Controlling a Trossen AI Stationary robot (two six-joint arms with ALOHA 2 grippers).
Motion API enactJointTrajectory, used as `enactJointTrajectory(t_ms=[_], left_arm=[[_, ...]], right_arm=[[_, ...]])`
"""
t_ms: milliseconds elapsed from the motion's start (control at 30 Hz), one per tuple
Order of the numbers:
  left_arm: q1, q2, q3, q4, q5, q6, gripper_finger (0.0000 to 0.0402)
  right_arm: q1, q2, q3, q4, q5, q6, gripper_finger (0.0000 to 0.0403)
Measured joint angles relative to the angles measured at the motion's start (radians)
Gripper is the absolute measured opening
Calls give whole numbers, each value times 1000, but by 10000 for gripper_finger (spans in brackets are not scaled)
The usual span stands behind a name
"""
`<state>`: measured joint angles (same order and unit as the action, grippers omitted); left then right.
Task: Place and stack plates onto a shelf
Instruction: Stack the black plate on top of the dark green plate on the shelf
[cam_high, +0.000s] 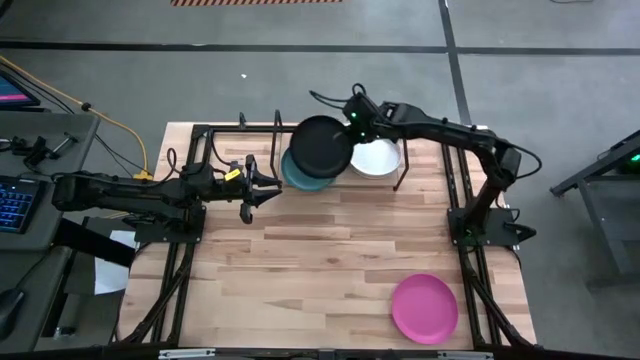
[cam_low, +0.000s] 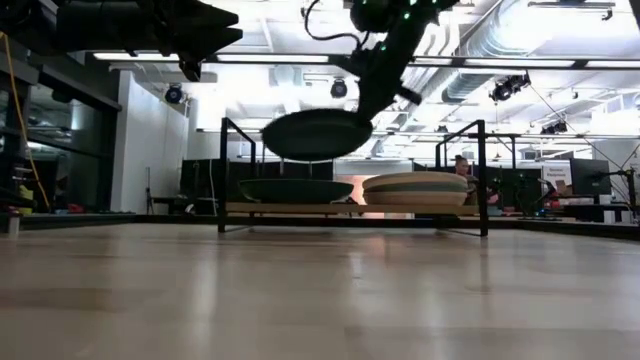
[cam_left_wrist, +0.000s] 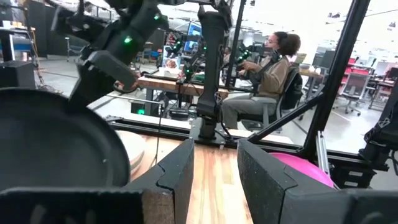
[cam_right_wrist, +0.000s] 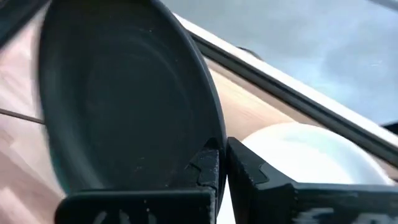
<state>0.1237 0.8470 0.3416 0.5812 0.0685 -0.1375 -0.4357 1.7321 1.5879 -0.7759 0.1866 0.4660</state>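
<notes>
The black plate is held by its rim in the right gripper, above the teal plates on the shelf; the white plate is stacked beside them. The left gripper is kept partly open near the shelf.

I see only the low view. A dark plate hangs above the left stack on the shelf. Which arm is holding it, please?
Observer: The right arm. Its end effector is shut on the rim of the black plate.
Operator: Thank you. Where is the other arm?
Observer: The left end effector waits open over the left side of the table, beside the shelf.
Operator: Are any plates lying on the table outside my view?
Observer: Yes, one. The magenta plate lies flat on the wood near the corner at the lower right of the high view, far from both arms.
</notes>
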Motion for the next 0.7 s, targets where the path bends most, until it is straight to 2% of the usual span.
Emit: enactJointTrajectory(t_ms=[333,700], left_arm=[[0,0,0,8,0,0,113],[0,0,0,8,0,1,113]], right_arm=[[-12,127,0,66,-110,-3,0],[-16,134,0,107,-126,10,0]])
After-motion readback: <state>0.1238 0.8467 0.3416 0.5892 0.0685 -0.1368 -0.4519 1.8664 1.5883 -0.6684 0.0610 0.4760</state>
